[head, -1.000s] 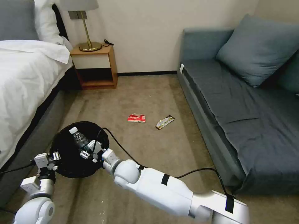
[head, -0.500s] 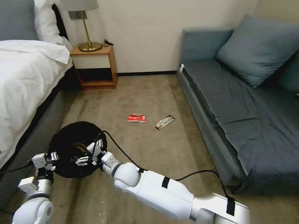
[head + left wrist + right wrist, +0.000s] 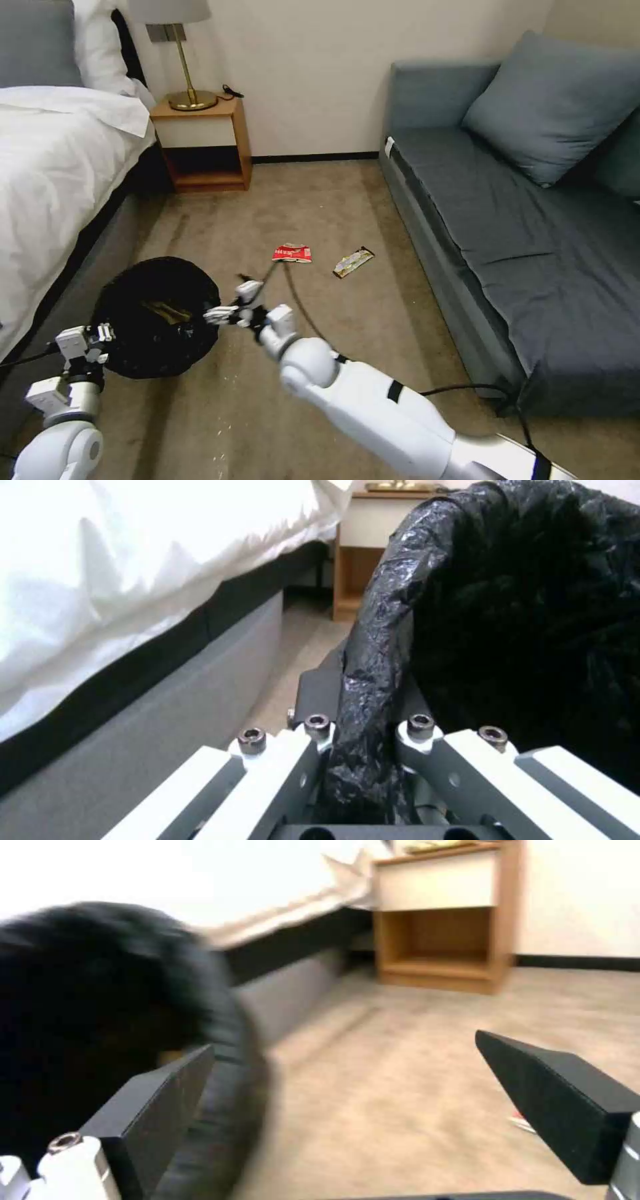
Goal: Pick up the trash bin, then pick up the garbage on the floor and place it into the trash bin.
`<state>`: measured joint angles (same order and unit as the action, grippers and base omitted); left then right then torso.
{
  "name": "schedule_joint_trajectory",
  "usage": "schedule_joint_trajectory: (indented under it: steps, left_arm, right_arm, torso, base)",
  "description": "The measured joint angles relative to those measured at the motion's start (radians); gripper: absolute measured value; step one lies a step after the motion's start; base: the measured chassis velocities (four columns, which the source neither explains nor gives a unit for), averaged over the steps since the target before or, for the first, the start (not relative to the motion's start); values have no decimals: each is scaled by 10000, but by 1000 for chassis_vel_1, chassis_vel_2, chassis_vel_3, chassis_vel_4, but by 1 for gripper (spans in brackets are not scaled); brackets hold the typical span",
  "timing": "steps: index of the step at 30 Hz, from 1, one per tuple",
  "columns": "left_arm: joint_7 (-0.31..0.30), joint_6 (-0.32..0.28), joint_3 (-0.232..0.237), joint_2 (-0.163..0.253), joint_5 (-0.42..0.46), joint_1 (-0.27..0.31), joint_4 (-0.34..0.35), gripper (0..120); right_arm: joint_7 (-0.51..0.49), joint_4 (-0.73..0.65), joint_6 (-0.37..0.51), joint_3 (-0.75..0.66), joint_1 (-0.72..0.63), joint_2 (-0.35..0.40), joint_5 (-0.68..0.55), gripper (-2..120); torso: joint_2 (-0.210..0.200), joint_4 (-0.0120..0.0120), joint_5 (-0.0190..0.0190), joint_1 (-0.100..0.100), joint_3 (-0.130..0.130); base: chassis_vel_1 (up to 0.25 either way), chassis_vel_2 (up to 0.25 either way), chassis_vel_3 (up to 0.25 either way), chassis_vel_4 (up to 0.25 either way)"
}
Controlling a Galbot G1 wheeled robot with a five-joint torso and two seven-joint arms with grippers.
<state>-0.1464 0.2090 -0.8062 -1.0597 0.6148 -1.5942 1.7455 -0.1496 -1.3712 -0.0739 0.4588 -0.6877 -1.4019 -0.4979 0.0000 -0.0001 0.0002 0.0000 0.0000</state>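
Bin held at the bedside, two wrappers on the carpet

Head view: the round trash bin lined with a black plastic bag point(image 3: 155, 319) sits low beside the bed; the red-and-white snack wrapper point(image 3: 292, 253) and gold-and-black wrapper point(image 3: 353, 261) lie well apart from it.
Left wrist view: the left gripper point(image 3: 363, 752) is clamped on the bag-covered rim.
Right wrist view: the right gripper point(image 3: 373, 1100) gapes wide, empty, just beside the bin.

Beige carpet point(image 3: 320, 200), red-and-white wrapper point(image 3: 292, 253) near its middle, gold-and-black wrapper point(image 3: 353, 261) just beside it; nightstand point(image 3: 203, 143) by the wall; bed point(image 3: 60, 173) and sofa point(image 3: 480, 220) along opposite sides
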Motion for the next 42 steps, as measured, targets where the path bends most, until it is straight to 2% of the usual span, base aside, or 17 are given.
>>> schedule_joint_trajectory:
  steps: [4,10,11,15,26,42]
  left_arm:
    - [6,69,-38,-16,40,-158,40,5]
    - [13,143,-110,30,76,-220,-79,5]
    - [13,175,-128,28,99,-262,-70,5]
    - [12,180,-141,26,131,-394,60,5]
    - [12,258,-147,-11,118,-476,79,5]
    - [53,317,-5,-83,25,-390,-83,5]
  right_arm:
    - [272,579,-180,-436,57,307,-40,100]
    - [813,1636,-239,-491,603,857,581,100]
    - [901,2316,-616,-691,736,847,618,100]
    - [1047,2753,-841,-825,786,844,624,100]
    - [1199,2923,-1046,-935,755,767,586,100]
    - [1313,2728,-1055,-1086,484,1028,603,100]
  torso:
    - [0,0,0,0,0]
    - [0,1,0,0,0]
    - [0,0,0,0,0]
    - [0,1,0,0,0]
    - [0,1,-1,0,0]
    - [0,1,-2,1,0]
  base:
    - [0,0,0,0]
    - [0,0,0,0]
    - [0,0,0,0]
    - [0,0,0,0]
    - [-31,37,28,-31]
    - [-39,34,33,-38]
